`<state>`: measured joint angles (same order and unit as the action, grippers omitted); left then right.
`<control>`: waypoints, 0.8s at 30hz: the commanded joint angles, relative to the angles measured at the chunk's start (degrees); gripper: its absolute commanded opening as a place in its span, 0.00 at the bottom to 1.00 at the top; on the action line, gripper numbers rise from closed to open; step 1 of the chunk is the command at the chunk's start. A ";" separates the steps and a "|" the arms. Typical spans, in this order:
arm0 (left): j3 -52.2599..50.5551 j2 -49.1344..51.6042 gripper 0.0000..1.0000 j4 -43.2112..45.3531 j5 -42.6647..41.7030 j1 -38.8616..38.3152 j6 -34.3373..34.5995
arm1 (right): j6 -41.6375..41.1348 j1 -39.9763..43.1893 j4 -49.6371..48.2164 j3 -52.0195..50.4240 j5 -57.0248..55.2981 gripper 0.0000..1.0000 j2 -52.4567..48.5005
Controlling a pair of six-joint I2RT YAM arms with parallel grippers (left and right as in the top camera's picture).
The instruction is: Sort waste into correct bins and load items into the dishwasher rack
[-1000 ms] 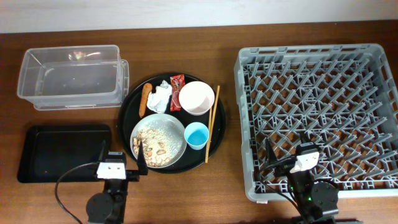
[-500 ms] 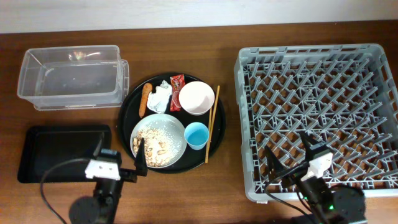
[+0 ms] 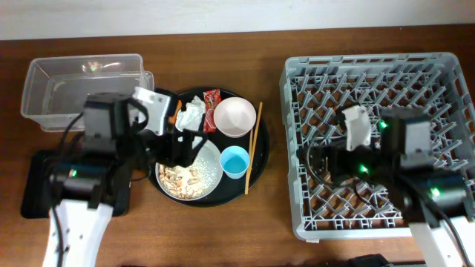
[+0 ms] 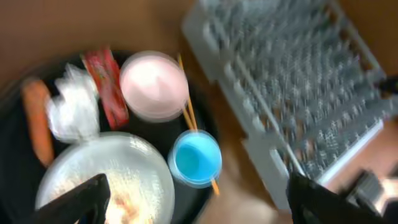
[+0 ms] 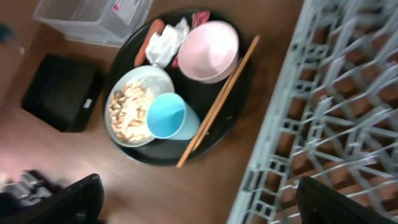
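A round black tray holds the white bowl [image 3: 235, 116], light-blue cup [image 3: 234, 161], chopsticks [image 3: 253, 141], the plate [image 3: 202, 182] with rice scraps [image 3: 180, 178], the tissue [image 3: 194, 115], red wrapper [image 3: 211, 98] and carrot stick [image 3: 175, 111]. My left gripper [image 3: 182, 146] is open and empty, above the plate; its view shows the bowl [image 4: 154, 84], cup [image 4: 196, 158] and tissue [image 4: 71, 109]. My right gripper [image 3: 325, 162] is open and empty over the left part of the grey rack [image 3: 386, 81]. The clear tub [image 3: 82, 89] is at the back left. The shallow black tray [image 3: 33, 185] is partly hidden under my left arm.
The round black tray [image 3: 258, 167] lies between the bins and the rack. Bare brown table runs between it and the rack's left wall [image 5: 273, 155]. The right wrist view also shows the chopsticks [image 5: 221, 99] and the black tray [image 5: 62, 90].
Both arms have risen from the table's front edge. The left gripper has swung over the plate, the right one over the rack's left part. Nothing was picked up.
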<state>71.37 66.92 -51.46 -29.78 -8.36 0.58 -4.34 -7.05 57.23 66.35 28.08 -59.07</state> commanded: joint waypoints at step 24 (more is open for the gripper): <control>13.11 25.27 0.00 -12.26 14.34 -10.58 7.72 | -13.49 0.33 5.70 1.18 -9.81 0.98 -7.30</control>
<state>81.58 97.89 -63.90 -5.87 -24.45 10.79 -18.00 -7.05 63.77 66.54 17.78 -66.30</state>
